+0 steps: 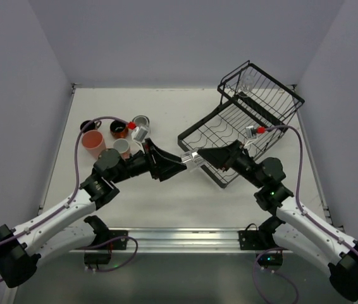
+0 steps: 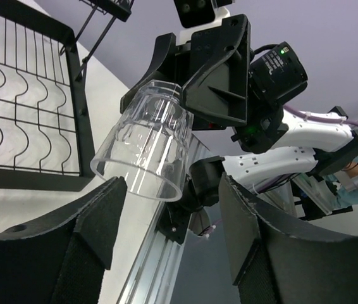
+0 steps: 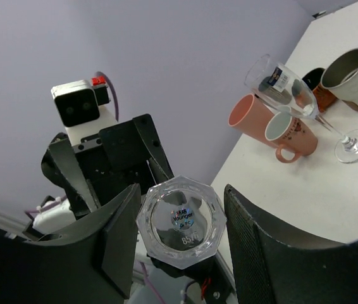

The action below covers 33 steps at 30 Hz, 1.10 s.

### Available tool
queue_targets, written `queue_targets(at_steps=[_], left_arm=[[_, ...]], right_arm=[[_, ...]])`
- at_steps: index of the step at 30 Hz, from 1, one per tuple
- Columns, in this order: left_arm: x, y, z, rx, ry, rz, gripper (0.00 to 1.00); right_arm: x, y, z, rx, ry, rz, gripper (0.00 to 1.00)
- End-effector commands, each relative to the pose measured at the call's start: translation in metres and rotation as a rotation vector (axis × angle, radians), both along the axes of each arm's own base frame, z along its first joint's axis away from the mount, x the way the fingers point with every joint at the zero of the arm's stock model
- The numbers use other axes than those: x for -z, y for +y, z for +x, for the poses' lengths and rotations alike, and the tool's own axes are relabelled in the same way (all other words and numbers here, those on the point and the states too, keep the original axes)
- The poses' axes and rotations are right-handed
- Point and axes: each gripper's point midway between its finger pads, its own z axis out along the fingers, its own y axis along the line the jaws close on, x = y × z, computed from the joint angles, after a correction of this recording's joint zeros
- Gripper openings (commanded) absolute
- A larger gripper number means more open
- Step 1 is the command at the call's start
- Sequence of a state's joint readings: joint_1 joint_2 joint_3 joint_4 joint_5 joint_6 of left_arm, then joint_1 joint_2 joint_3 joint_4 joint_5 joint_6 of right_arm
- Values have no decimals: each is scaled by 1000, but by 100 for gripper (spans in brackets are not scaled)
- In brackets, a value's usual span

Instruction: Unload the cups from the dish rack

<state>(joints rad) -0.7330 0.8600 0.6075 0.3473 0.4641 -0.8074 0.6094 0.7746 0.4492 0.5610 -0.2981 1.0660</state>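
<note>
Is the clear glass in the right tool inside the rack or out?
Out: the clear glass, tipped sideways in the right tool, hangs past the dish rack edge.
</note>
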Motion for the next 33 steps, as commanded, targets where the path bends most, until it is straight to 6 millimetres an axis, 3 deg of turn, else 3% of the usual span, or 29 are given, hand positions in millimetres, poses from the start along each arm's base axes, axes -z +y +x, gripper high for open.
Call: queue_targets(at_steps=[1,5,8,10,11,12,13,14,15,16,17,18,19,20,21,22,24,25,26,28,33], left_arm=[[-21,-9,-1,25,-55,-72,66],[-20,-15,1,30,-53,-74,50],[-27,-9,1,-3,-83,-86,34],[-24,-5,5,-40,-73,-61,13],[-28,-1,8,-69,-95,-51,0],[-28,1,11,-87,-96,-31,0],[-11,3,13,-101,-51,45,0],[-21,8,19,-140,-93,81,0],[-19,10,21,-154,-92,126,0],[12,17,20,-157,-11,267,0],[5,21,27,-183,-38,326,0],[11,24,28,-190,-25,383,0],[31,35,24,-191,34,488,0],[43,40,26,-198,49,556,0],[41,42,26,-193,50,591,0],[65,49,20,-160,103,703,0],[78,55,18,-144,136,789,0],[92,62,13,-130,171,850,0],[106,65,15,-132,193,914,0],[126,67,9,-117,223,1001,0],[157,66,-7,-68,243,1147,0]], right_arm=[[-14,8,-7,-55,-38,54,17],[-6,15,-6,-70,-17,49,17],[-1,16,-3,-64,-8,45,17],[1,18,-3,-70,-5,42,17],[4,19,-3,-71,2,36,23],[3,19,-3,-71,-1,36,30],[7,18,-2,-65,1,22,38],[5,17,0,-49,-3,14,55],[6,16,1,-39,-7,-2,63],[17,15,4,-23,9,-61,69],[11,13,8,5,1,-79,81],[8,9,9,30,-13,-103,86],[22,5,11,54,6,-185,89],[14,-2,17,103,-10,-203,92],[8,-9,17,135,-34,-219,92],[17,-15,18,164,-35,-293,93],[6,-27,24,232,-63,-332,94],[11,-32,25,247,-76,-388,95],[0,-36,26,269,-93,-397,95],[9,-46,32,313,-76,-489,95],[-3,-72,40,447,-91,-538,96]])
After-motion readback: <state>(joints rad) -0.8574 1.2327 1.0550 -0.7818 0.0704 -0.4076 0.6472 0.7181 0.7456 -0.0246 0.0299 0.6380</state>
